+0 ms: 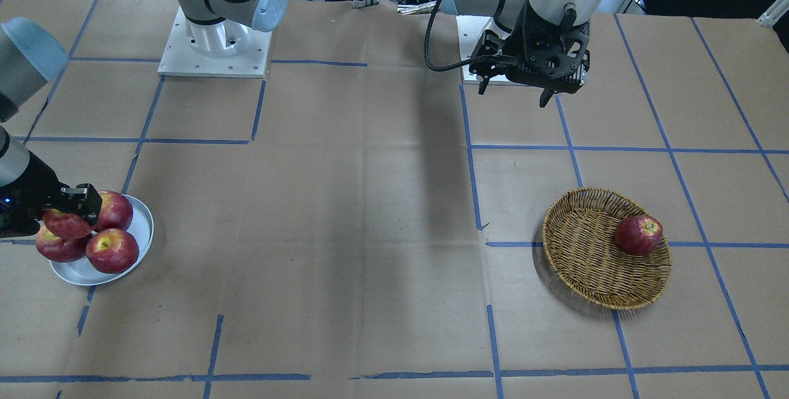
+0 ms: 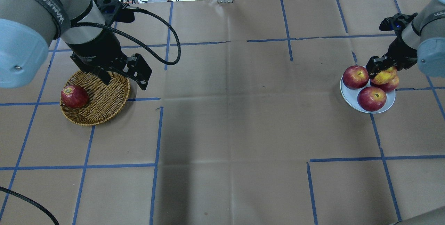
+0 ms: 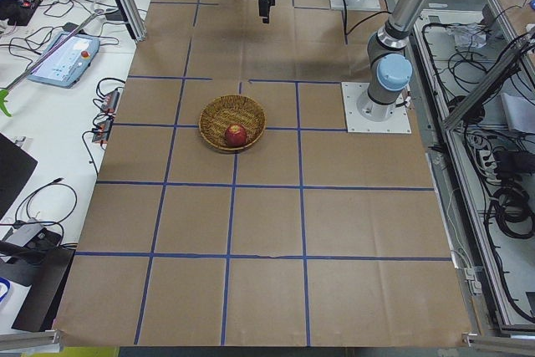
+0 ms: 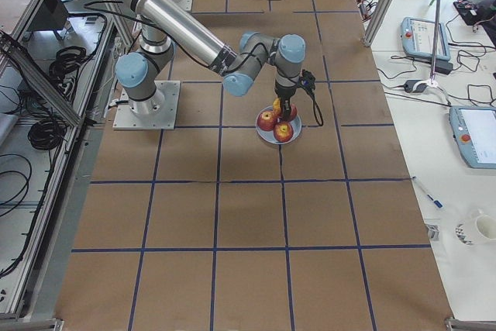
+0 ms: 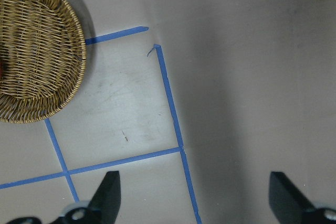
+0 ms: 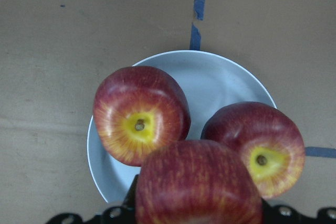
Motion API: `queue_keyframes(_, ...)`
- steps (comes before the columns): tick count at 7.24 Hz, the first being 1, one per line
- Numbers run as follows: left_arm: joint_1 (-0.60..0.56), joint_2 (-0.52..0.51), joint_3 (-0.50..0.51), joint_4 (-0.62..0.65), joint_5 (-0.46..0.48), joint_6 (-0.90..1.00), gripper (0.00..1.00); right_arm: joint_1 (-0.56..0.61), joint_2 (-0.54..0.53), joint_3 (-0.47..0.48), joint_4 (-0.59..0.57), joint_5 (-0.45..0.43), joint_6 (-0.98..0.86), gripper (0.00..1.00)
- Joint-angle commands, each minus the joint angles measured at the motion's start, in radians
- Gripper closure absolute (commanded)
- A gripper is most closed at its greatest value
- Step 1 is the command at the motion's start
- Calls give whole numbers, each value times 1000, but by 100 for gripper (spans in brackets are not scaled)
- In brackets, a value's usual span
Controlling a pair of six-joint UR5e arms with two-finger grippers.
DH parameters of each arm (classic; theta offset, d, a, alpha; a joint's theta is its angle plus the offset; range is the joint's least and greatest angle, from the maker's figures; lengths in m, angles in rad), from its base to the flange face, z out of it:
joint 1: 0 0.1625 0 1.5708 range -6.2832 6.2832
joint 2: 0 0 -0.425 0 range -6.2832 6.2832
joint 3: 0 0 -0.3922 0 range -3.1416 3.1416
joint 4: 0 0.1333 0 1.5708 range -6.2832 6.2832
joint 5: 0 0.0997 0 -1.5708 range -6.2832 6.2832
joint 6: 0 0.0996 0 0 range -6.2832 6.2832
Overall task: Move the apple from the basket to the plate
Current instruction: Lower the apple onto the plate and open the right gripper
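Observation:
My right gripper (image 2: 382, 72) is shut on the apple (image 2: 385, 76), pinkish-red with yellow streaks. It holds the apple over the silvery-grey plate (image 2: 348, 97), right above three dark-red apples (image 2: 372, 98) lying there. I cannot tell whether it touches them. The right wrist view shows the apple (image 6: 197, 182) close up over the plate (image 6: 220, 77). My left gripper (image 2: 125, 82) is open and empty, raised beside the wicker basket (image 2: 104, 103), which also shows in the left wrist view (image 5: 37, 51). A darker solid-red apple (image 2: 74, 96) lies in the basket.
Brown paper with blue tape lines (image 2: 160, 131) covers the table. The arm bases (image 1: 216, 47) stand at the robot's edge. Cables and devices (image 3: 63, 56) lie beyond the table's operator side.

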Motion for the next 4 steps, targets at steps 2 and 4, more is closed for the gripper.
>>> queue_keyframes(2,-2,2,-2,-3,-1,0,1,-1,28,0,-23,-2,0,47)
queue_keyframes(4,0,2,0,0,-1,2,1,-1,27,-1,-20,-11,5,0)
